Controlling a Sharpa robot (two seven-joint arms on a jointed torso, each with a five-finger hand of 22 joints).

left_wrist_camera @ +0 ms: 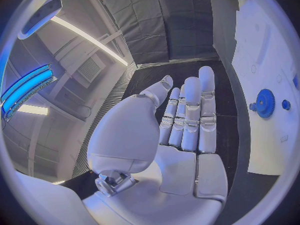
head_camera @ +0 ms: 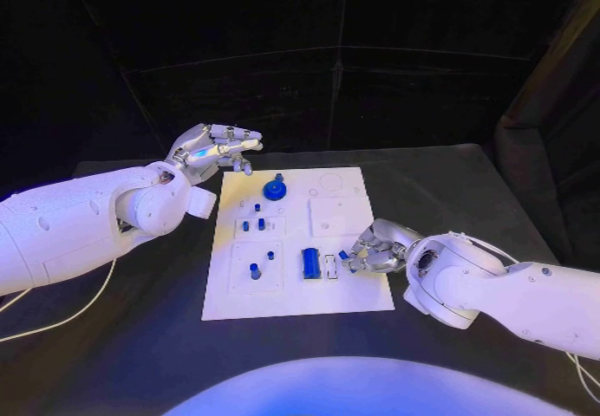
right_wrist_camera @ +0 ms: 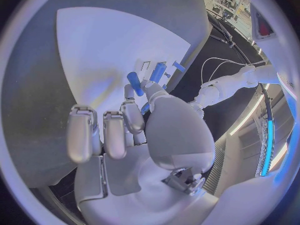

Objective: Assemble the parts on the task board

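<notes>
Right hand [head_camera: 371, 249] is low over the near right part of the task board [head_camera: 356, 295], fingers curled down at the board surface. Head view shows a small blue part [head_camera: 344, 255] at its fingertips; right wrist view shows a blue piece [right_wrist_camera: 145, 107] tucked between thumb and finger, so it reads as a pinch on that part.

Just beside that hand, toward the board's middle, a blue cylinder part [head_camera: 309, 263] lies on the board, with a pale slotted piece [head_camera: 330, 268] between it and the fingers. Right wrist view shows two blue cylinders [right_wrist_camera: 157, 72] just past the fingertips.

Near left section of the board: short blue pegs [head_camera: 255, 272] stand in it. Further back, more small pegs [head_camera: 260, 224] in the middle-left section.

Far end of the board: blue gear [head_camera: 275, 187] on its left side, also clear in left wrist view [left_wrist_camera: 265, 103].

Left hand [head_camera: 219, 147] hovers off the board's far left corner, above the tabletop [head_camera: 138, 338], holding nothing. Left wrist view shows its fingers [left_wrist_camera: 190, 115] straight and side by side, thumb apart from them.
</notes>
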